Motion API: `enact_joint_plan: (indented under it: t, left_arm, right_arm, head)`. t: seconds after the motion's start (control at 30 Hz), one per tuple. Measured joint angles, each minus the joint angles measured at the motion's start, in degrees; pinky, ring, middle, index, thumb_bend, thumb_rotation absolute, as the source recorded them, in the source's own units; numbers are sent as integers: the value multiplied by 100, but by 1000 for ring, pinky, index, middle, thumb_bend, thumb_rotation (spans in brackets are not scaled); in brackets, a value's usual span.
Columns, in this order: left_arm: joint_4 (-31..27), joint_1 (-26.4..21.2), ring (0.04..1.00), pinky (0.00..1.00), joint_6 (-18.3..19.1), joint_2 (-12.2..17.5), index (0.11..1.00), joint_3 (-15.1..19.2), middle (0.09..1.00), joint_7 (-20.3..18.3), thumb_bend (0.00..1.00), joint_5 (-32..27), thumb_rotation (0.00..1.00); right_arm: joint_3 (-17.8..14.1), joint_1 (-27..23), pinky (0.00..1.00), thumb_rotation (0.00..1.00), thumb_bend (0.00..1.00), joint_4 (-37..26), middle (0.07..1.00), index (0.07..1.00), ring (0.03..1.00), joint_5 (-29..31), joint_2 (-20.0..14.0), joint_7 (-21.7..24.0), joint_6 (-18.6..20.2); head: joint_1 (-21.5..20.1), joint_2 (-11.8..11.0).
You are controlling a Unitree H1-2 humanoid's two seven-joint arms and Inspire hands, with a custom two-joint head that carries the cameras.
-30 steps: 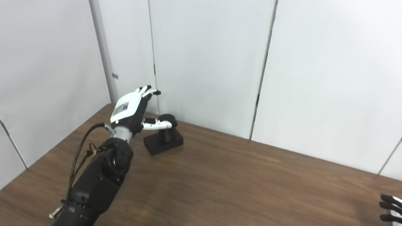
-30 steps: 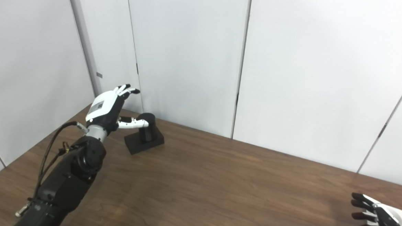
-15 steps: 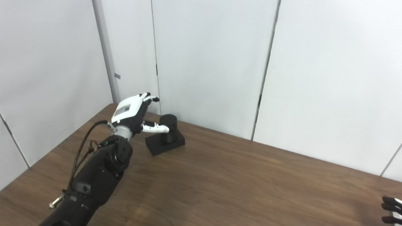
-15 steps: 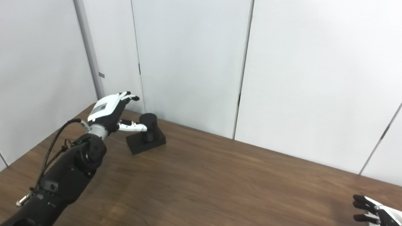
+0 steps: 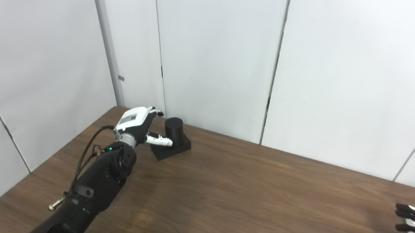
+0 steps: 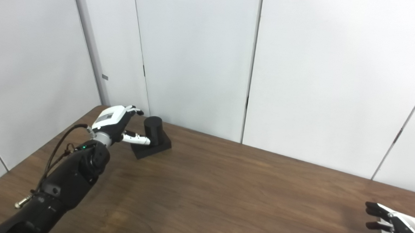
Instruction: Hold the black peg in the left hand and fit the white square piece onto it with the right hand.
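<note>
Beside the black peg [image 5: 174, 128], left robot hand [image 5: 138, 121] has lowered, fingers spread, holding nothing.

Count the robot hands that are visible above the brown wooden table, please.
2. The left robot hand is at the far left corner, open, beside the black cylindrical peg on its square base. The right robot hand is at the near right edge, partly cropped, fingers apart.

We find no text we can read. The left hand [image 5: 135, 121] carries a small grey label on its white back, and the wall panel [image 5: 121, 78] bears a small grey tag; both are too small to make out.
</note>
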Motion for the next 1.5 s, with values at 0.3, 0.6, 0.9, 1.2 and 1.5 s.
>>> enact_joint_plan:
  t: [0.3,0.6,0.9,1.2,1.5]
  left_arm:
    - [-6,-3,976,813,149,58,825,-160,952,-211,1000,113,440]
    - [115,-2,990,854,221,59,843,-243,961,-320,1000,119,409]
    - [473,-26,962,796,215,74,839,-502,950,-425,1000,188,448]
    - [795,-140,938,765,107,76,828,-546,936,-343,1000,185,494]
    - [1219,-369,916,742,8,38,811,-566,920,-163,1000,166,461]
  right_arm:
    - [-11,41,541,0,674,-117,768,767,670,94,-1,51,38]
    - [-16,99,557,0,673,-165,779,772,678,140,-42,161,37]
    - [-31,130,553,0,672,-214,778,772,673,150,-120,182,37]
    - [-33,203,565,3,666,-323,776,774,676,159,-119,184,38]
    - [-29,215,561,0,661,-323,781,775,676,152,-118,184,36]
  head:
    - [-17,44]
    - [-35,97]
    - [-88,149]
    - [-141,167]
    - [-193,141]
